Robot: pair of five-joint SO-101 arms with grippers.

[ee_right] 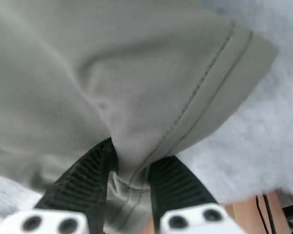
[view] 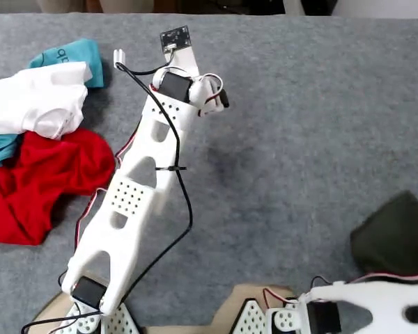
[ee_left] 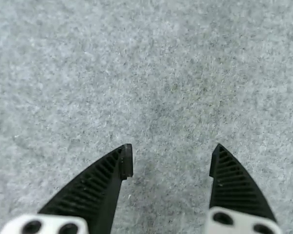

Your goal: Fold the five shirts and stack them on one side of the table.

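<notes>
The dark shirt [view: 393, 233] lies bunched at the near right of the table [view: 299, 104], just beyond the right arm [view: 362, 306], close to the table's right edge. From above it is a rumpled lump. The right wrist view brings it close: the dark shirt [ee_right: 112, 73] appears there as grey-green cloth with a double-stitched hem, and the right gripper [ee_right: 132, 161] is clamped on a fold of that hem, cloth bulging between its two black fingers. Bare table [ee_right: 278, 122] lies beside the hem.

The other shirts sit in a loose pile at the far left. The red shirt [view: 42, 181] is spread nearest the arms, the white shirt [view: 38, 101] lies partly over it, and the teal shirt [view: 73, 54] pokes out behind the white one. More teal shows at the left edge under the white; whether it is the same shirt cannot be told.

The left arm [view: 136, 188] stretches from the near left corner towards the far middle, passing just beside the red shirt. The left gripper [view: 219, 94] hangs over bare table. Its wrist view shows the left gripper [ee_left: 171, 161] with jaws apart, holding nothing, grey table [ee_left: 136, 73] beneath.

The middle and far right of the table lie open between the pile and the dark shirt.
</notes>
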